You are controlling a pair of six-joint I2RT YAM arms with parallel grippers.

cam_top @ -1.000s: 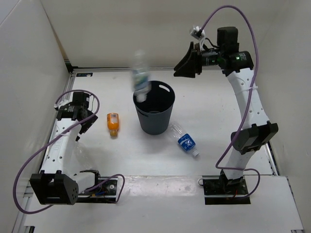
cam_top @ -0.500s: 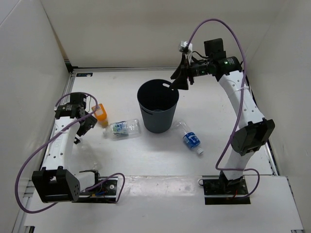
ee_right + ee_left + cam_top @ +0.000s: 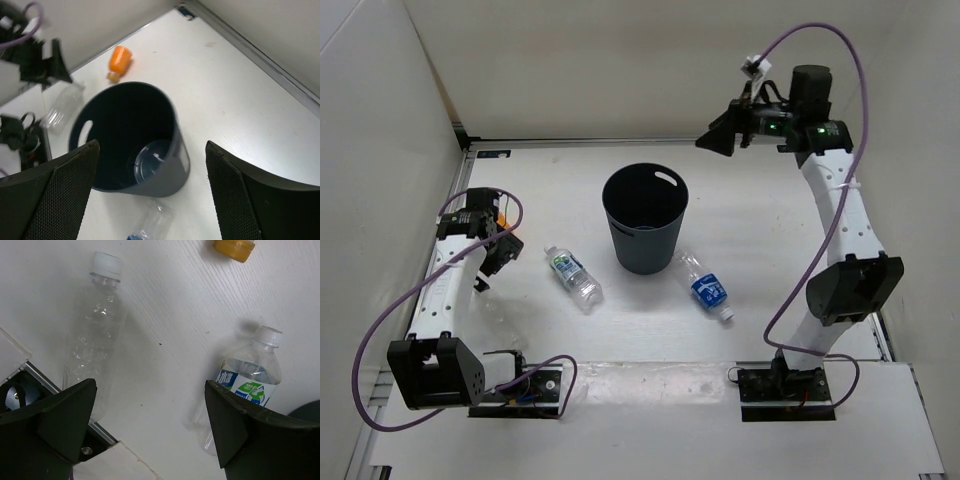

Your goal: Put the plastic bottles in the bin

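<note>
The dark blue-grey bin [image 3: 643, 220] stands upright mid-table, and its floor [image 3: 150, 162] shows bare. A clear bottle with a white-and-green label [image 3: 572, 276] lies left of it. The blue-labelled bottle [image 3: 707, 287] lies to its right. My right gripper [image 3: 720, 135] hangs open and empty, high behind the bin's right side. My left gripper [image 3: 150, 385] is open above bare table, between the plain clear bottle [image 3: 95, 330] and the green-labelled one [image 3: 250, 380]. The orange bottle [image 3: 120, 61] lies past the bin near the left arm; only its end [image 3: 233, 246] shows in the left wrist view.
White walls enclose the table on three sides, with a metal rail [image 3: 580, 143] along the back. The left arm's base plate [image 3: 60, 460] sits close beside the plain clear bottle. Purple cables loop off both arms.
The green-labelled bottle, in the air at the bin's rim a second ago, came down outside it and now lies on the table to its left. My right gripper opened and drew back right.
</note>
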